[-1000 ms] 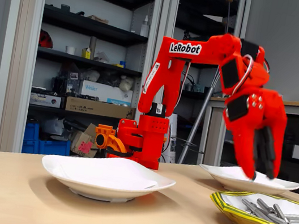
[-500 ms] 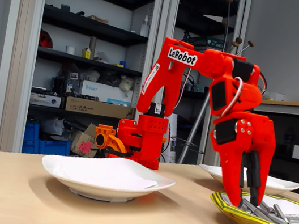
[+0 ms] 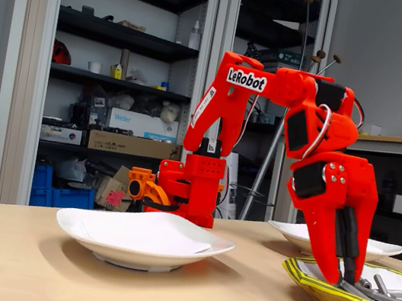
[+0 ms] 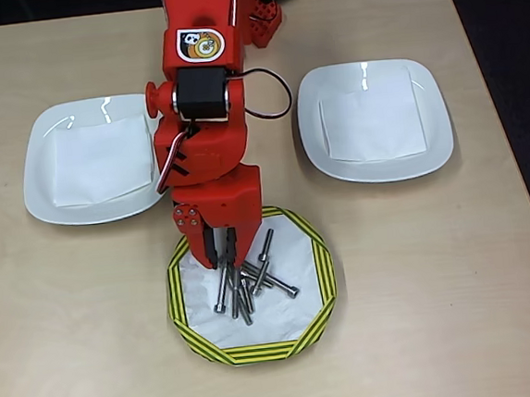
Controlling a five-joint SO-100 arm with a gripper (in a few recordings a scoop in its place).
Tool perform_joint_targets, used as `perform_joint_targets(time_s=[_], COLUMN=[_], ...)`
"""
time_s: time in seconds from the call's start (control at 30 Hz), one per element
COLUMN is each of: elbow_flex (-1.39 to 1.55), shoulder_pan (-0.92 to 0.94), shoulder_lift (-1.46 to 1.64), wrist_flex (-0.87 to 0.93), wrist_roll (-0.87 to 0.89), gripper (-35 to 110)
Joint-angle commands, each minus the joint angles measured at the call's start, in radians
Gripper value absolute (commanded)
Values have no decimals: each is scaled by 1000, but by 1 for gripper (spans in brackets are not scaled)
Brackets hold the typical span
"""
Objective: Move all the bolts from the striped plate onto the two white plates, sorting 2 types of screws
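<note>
So the gripper [image 4: 225, 258] is down inside the striped plate [image 4: 188, 331], tips buried in the top of the bolt pile [image 4: 245, 284]. In the overhead view the bolts sit right at 6 o'clock from the fingertips, basically touching them. Can't honestly tell if the jaws are released or clenched on anything; the arm body hides the gap from above, and in the fixed view the fingers [image 3: 345, 256] just look close together with their tips at the bolts [image 3: 374, 291].

The pile: a bunch of long ones lie bundled with their long axis running roughly 12 to 6, only one head toward 6. Another long one [image 4: 265, 246] leans from 1 toward 7, and one [image 4: 274, 285] lies crosswise, about 10 to 4. Telling short from long in that heap is tough.

Both white plates [image 4: 46, 194] [image 4: 432, 147] have just a paper sheet on them, no bolts, sitting at 10 and 2 o'clock from the striped plate on the desk [image 4: 444, 331]. My guess is sorting has barely started, and the 12-to-6 bundle is the nearest grab.
</note>
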Motion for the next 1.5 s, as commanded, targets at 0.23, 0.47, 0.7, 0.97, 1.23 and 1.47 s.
perform_joint_targets(time_s=[0.23,0.47,0.7,0.97,1.23,1.47], elbow_flex=[-51,-63,-118,-344,-299,212], shoulder_pan=[-8,-3,15,51,124,276], shoulder_lift=[-38,-61,-71,-40,153,518], wrist_flex=[35,25,44,308,489,333], wrist_roll=[9,-2,-77,-164,-245,-344], gripper=[7,3,0,0,0,0])
